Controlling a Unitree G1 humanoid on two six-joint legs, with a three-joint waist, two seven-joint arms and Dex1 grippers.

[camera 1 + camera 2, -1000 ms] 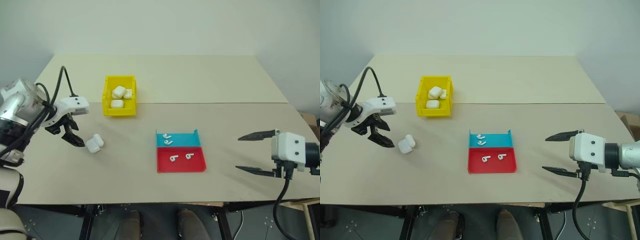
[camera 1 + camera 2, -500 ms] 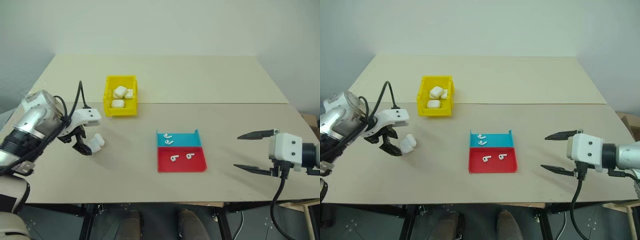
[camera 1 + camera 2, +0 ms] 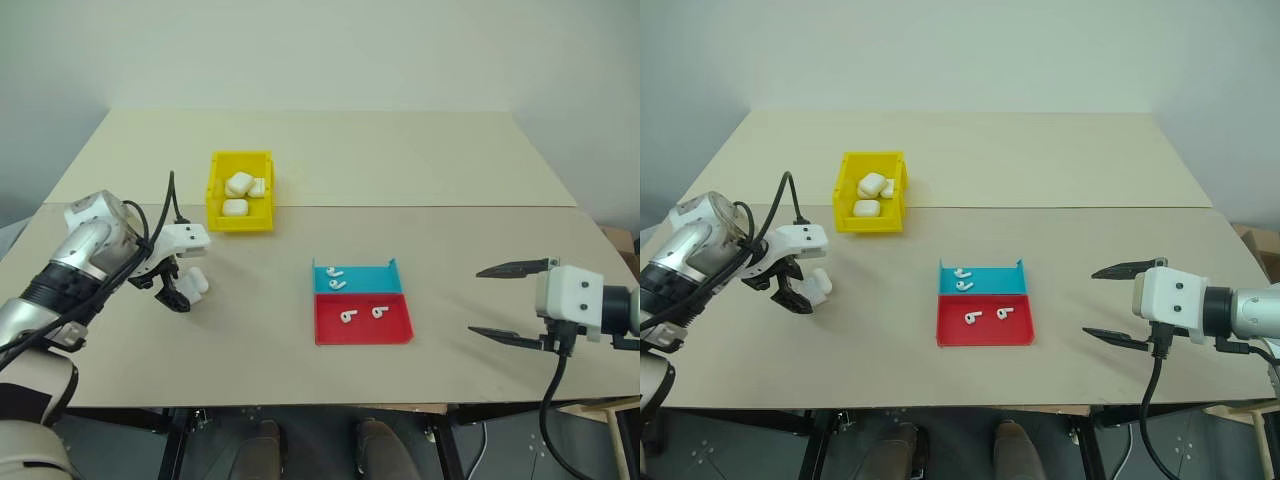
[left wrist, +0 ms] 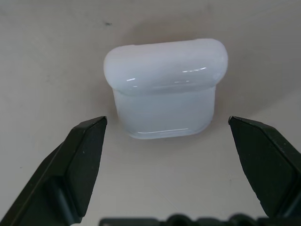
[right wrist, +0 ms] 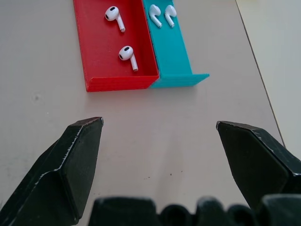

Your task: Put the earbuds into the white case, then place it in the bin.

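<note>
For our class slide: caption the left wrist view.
Open left gripper poised around closed white case lying on the table.

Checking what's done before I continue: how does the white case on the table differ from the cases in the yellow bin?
The white case lies alone on the bare table, its lid shut, between the open fingers of the left gripper. The other cases are piled together inside the bin, beyond that gripper. All are small, glossy, white and rounded.
</note>
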